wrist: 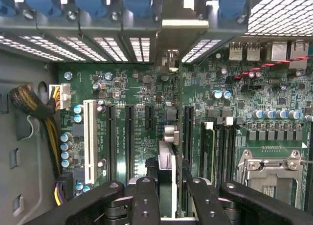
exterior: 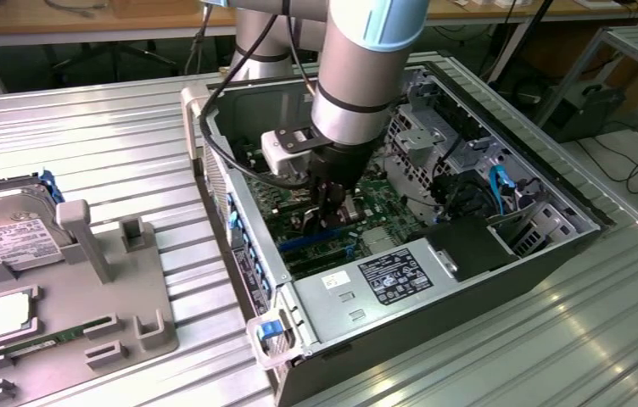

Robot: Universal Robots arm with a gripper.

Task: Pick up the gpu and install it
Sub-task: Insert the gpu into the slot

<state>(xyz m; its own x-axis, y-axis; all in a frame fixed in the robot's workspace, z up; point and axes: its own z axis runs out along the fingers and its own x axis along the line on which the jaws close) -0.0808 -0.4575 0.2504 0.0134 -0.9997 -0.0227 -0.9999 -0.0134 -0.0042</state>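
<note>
Motherboard (wrist: 146,117) is what we look down on from the wrist, green and crowded with slots, and our pincer (wrist: 168,195) sits low over it with its black fingers (wrist: 146,200) closed narrow on the gpu (wrist: 167,161), which we see edge-on as a thin card running from the pincer toward the rear bracket openings (wrist: 171,24). We judge the card is held on edge like this so that its lower edge can meet a long slot while its metal end lines up with the open gap in the case wall; whether it is already seated we cannot tell. In the exterior view the arm (exterior: 353,76) reaches straight down into the open computer case (exterior: 331,322), which lies on its side so the board faces up, and the pincer (exterior: 325,216) is deep among the components beside the silver power supply (exterior: 387,275). The case rests on a ribbed metal worktop (exterior: 104,144). At the exterior view's left a grey fixture (exterior: 115,297) carries a hard drive (exterior: 8,229) and a memory stick (exterior: 41,342). Behind are wooden benches (exterior: 70,17), cables and a metal rack (exterior: 636,51).
</note>
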